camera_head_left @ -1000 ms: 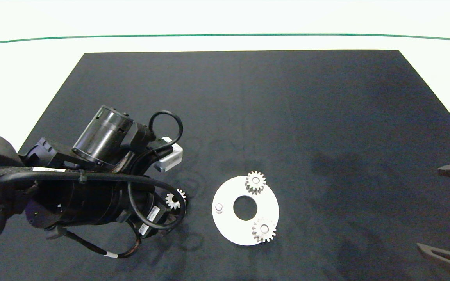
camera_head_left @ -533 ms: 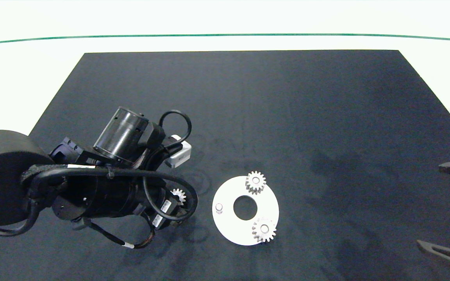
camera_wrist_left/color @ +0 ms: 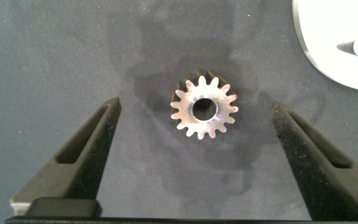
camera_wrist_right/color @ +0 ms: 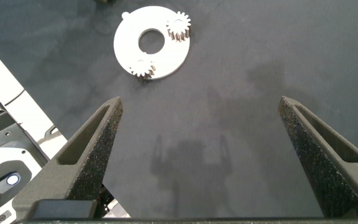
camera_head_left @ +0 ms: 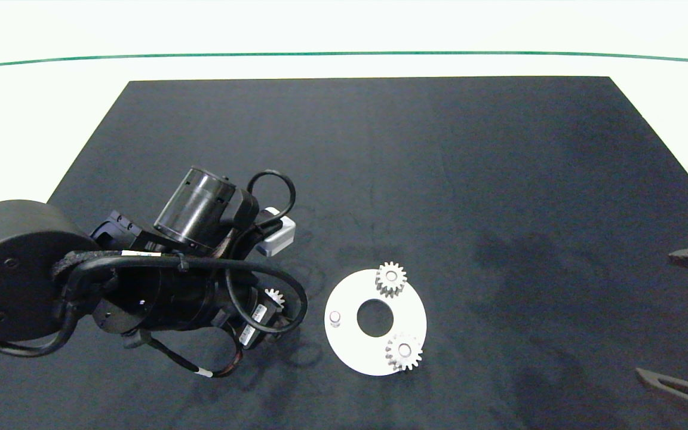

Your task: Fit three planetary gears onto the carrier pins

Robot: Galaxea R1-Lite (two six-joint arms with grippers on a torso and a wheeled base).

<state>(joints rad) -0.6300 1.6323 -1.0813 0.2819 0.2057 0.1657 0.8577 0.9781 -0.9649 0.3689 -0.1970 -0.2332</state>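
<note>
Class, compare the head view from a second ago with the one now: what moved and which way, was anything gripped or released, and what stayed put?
The left gripper has shifted right, toward the white disc. Its fingers stand open around the loose gear lying on the mat; nothing was gripped or released. The two gears on the disc, the bare pin and the parked right gripper stayed put.
</note>
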